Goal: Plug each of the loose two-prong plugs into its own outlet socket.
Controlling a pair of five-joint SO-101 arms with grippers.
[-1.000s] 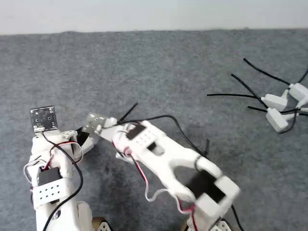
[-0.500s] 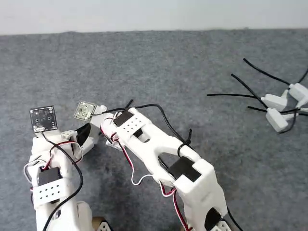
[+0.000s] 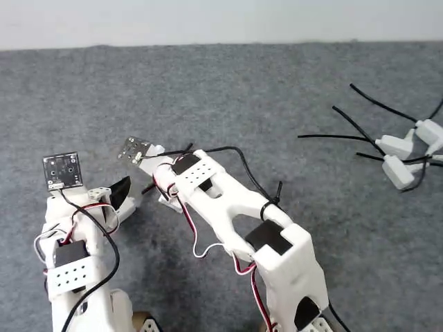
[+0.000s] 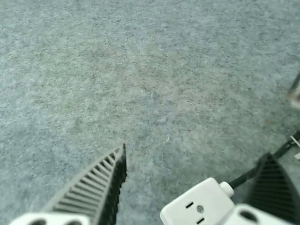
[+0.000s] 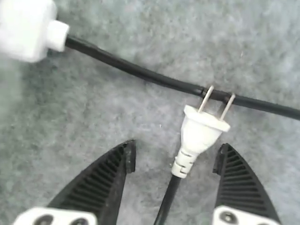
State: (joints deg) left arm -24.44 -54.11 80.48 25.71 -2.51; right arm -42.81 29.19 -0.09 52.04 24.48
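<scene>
Our right arm has shifted slightly; its hand [image 5: 176,149] gapes astride the white two-prong plug [image 5: 199,129] on the grey table [image 3: 242,90], ready to pinch it. Our left hand [image 4: 195,152], also open, brackets the white outlet socket [image 4: 199,206].

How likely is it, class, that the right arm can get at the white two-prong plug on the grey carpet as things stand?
Probably yes. The white two-prong plug lies between the black fingers of the open right tool, nothing covering it; only the black cable by its prongs might get nudged.
</scene>
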